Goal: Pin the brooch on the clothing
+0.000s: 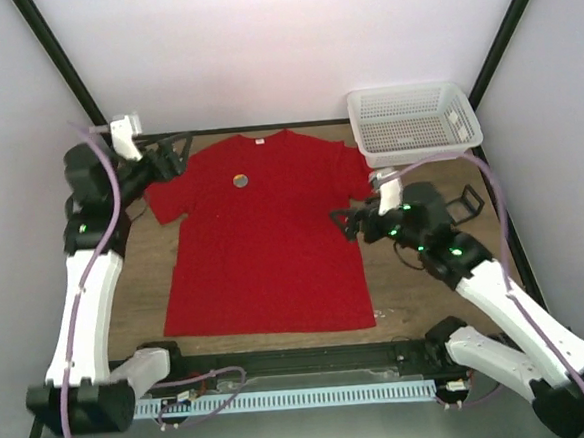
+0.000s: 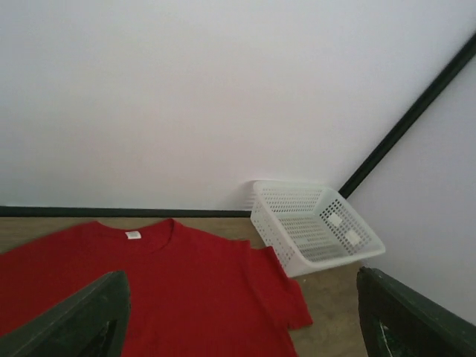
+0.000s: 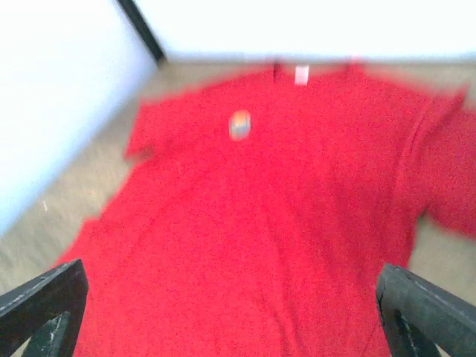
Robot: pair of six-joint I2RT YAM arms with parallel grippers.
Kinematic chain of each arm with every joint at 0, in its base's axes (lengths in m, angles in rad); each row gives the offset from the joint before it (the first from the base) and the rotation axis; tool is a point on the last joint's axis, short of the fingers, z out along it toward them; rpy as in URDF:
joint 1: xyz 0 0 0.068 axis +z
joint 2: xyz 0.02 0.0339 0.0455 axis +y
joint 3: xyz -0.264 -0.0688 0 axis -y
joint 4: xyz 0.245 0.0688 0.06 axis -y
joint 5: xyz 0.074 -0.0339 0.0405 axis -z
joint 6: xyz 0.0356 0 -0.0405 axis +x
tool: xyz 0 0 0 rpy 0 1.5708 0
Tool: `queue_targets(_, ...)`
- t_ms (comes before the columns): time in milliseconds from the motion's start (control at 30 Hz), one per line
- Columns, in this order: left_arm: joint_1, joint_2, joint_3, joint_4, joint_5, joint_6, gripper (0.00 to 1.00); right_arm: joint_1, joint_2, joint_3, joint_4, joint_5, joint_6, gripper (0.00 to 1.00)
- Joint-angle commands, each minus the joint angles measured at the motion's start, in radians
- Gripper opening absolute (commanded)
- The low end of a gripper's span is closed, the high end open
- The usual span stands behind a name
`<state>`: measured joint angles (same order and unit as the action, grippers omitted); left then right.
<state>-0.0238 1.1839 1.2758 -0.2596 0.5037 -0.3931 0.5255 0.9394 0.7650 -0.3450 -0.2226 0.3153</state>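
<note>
Pale walls [image 1: 260,41] are enclosing the wooden surface [image 1: 145,289], where the red T-shirt [image 1: 264,251] is lying flat. Its long axis is running from near to far, with the collar pointing at the back wall and the hem toward my bases. The round brooch [image 1: 239,181] is sitting on the chest, just below the collar and left of it. I am holding my left tool [image 1: 172,157] spread wide at the left sleeve, gripping nothing. My right tool [image 1: 344,220] is hovering wide open beside the shirt's right edge, also empty. A white basket [image 1: 460,117] is standing in the far right corner.
</note>
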Motion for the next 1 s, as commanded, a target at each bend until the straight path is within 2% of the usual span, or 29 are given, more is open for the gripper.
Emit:
queue_targets(0,0.038,-0.267,-0.149,-0.13,0.044,0.132,0.85,-0.007,-0.226,0.152,-0.145,0.187,-0.106,1.0)
queue_targets(133,0.042,-0.564,-0.214,-0.182,0.026,0.194,0.91,-0.006,-0.391,0.248,-0.182,0.213,-0.182,1.0)
queue_targets(300,0.04,-0.824,-0.226,-0.207,-0.081,0.253,0.99,-0.006,-0.445,0.371,-0.225,0.239,-0.216,1.0)
queue_targets(533,-0.069,-0.835,-0.164,-0.268,-0.234,0.331,0.99,-0.005,-0.462,0.398,-0.227,0.247,-0.187,1.0)
queue_targets(967,-0.08,-0.848,-0.198,-0.259,-0.252,0.308,0.99,-0.005,-0.448,0.378,-0.252,0.321,-0.129,1.0)
